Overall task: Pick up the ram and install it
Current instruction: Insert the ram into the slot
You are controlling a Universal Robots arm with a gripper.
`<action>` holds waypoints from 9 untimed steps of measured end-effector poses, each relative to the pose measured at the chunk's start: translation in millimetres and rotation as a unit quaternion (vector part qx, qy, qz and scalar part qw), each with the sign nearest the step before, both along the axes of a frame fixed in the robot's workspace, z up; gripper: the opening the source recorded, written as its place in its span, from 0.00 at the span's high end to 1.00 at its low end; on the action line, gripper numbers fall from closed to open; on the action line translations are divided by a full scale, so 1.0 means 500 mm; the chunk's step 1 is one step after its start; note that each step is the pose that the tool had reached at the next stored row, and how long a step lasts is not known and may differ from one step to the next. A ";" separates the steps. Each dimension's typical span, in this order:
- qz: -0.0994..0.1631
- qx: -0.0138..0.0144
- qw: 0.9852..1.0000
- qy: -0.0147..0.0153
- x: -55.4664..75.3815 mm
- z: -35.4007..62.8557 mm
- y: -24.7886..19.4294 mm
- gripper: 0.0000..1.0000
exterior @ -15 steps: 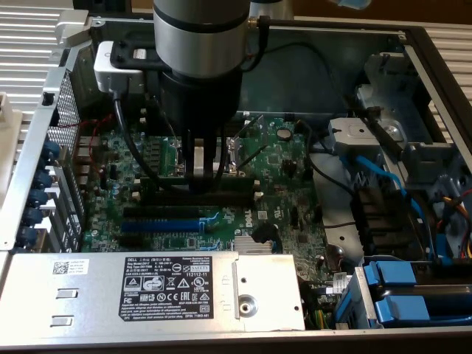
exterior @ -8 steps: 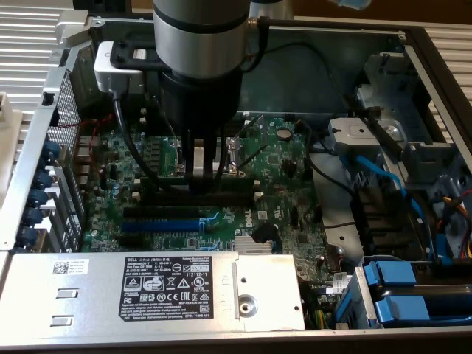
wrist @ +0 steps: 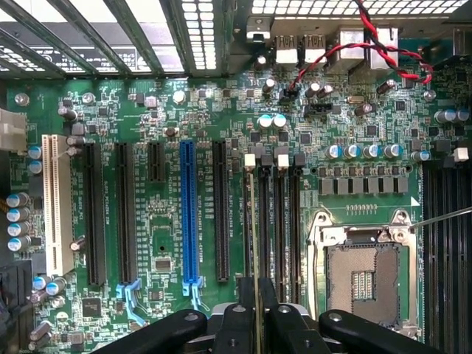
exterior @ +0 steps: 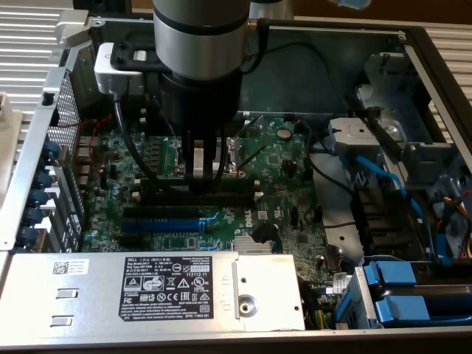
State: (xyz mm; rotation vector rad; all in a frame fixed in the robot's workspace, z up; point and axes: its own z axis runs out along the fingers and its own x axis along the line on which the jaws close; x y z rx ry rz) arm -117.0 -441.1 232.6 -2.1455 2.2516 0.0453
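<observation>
At the upper middle of the exterior view, the arm is showing a round silver-grey shell, with a black ring and a black round wrist sitting under it. A pale grey box with rounded corners is sitting on its side, toward the upper left of the frame. Black cables are running down from there. The gripper is looking black, with one white strip. In the wrist view its black links are carrying round silver pins.

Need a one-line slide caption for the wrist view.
Gripper shut on the ram, held edge-on along the black memory slots beside the CPU socket.
</observation>
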 end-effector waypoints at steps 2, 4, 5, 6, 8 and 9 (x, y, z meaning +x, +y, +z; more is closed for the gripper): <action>-0.001 0.000 1.000 0.000 0.000 0.000 0.0002 0.85; -0.003 0.000 1.000 0.000 0.000 0.000 0.0004 0.85; -0.003 0.000 1.000 0.000 0.000 0.000 0.0007 0.85; -0.004 0.000 1.000 0.000 0.000 0.000 0.0010 0.85; -0.006 0.000 1.000 -0.001 0.000 0.000 0.0012 0.85; -0.006 0.000 1.000 -0.001 -0.001 0.000 0.0013 0.85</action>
